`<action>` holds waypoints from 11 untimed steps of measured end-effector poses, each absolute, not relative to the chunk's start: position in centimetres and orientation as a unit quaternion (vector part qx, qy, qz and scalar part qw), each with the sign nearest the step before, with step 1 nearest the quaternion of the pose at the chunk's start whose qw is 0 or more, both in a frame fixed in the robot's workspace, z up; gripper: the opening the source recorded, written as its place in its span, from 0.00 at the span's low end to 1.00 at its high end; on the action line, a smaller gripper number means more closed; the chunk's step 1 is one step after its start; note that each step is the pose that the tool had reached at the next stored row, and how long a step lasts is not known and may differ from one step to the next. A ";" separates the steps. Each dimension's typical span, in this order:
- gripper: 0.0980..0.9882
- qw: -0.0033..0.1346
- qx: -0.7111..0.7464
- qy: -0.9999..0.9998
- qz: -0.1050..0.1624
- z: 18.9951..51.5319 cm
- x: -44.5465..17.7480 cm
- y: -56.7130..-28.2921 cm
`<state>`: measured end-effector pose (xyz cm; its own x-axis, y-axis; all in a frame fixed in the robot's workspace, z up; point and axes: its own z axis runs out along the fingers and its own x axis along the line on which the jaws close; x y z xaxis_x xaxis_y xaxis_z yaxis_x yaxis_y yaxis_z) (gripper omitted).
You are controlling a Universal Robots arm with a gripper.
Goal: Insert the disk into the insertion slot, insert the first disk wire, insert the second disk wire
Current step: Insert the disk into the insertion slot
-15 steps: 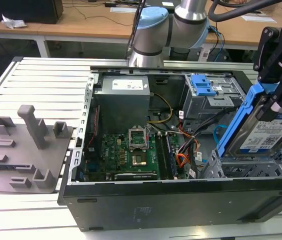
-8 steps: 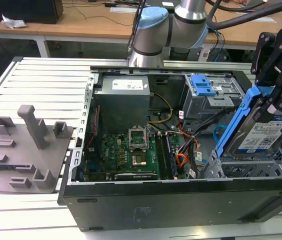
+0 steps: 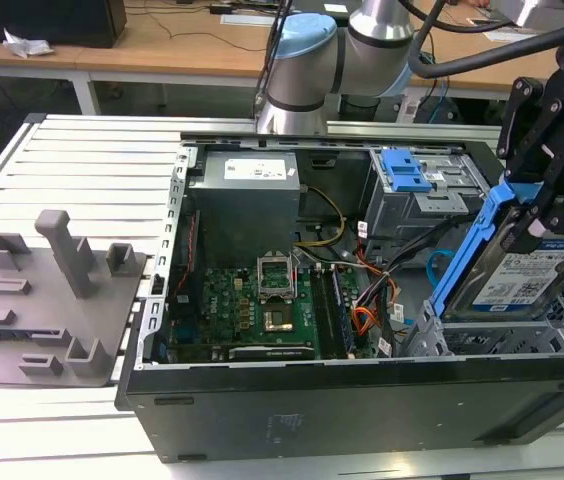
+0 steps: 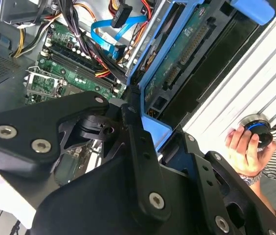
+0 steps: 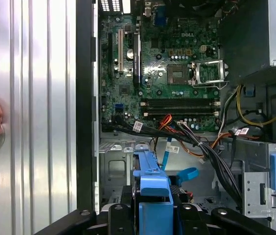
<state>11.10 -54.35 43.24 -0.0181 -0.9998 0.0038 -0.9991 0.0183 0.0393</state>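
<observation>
The gripper (image 3: 534, 205) hangs at the upper right of the exterior view, its jaws closed on the top end of the disk (image 3: 527, 275), pinching the blue carrier frame. In both wrist views the black fingers sit on either side of that blue frame, touching it.

The disk is in the air and not in the slot (image 3: 507, 340). It stands steeply tilted. Its long axis runs from low on the exterior view's left to high on the right, and the label faces the camera. The lower end hangs just above the slot (the grey perforated cage at the lower right corner of the case (image 3: 362, 400)). The free end therefore points down and away from the jaws, toward the bay mouth. I cannot tell whether the carrier's lower edge already touches the cage rim.

The taller cage (image 3: 417, 190) with the blue latch stands just behind the slot, farther up the frame. Loose cables (image 3: 367, 320) lie between the motherboard (image 3: 252, 300) and the slot, and I judge that none is plugged into the disk. So the first step is under way and unfinished.

A hand (image 4: 241, 147) rests on a round knob (image 4: 258, 132) on the table (image 3: 92, 170), outside the case.
</observation>
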 end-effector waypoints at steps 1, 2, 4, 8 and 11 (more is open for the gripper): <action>0.30 0.015 0.701 -0.713 -0.013 43.0 11.1 -54.4; 0.30 0.015 0.701 -0.713 -0.013 42.7 11.1 -54.4; 0.30 0.015 0.701 -0.713 -0.013 42.4 11.1 -54.4; 0.30 0.015 0.701 -0.713 -0.013 41.8 11.1 -54.4; 0.30 0.015 0.701 -0.713 -0.013 41.2 11.1 -54.4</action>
<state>11.10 -54.35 41.23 -0.0181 -0.9998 0.0038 -0.9991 0.0182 0.0393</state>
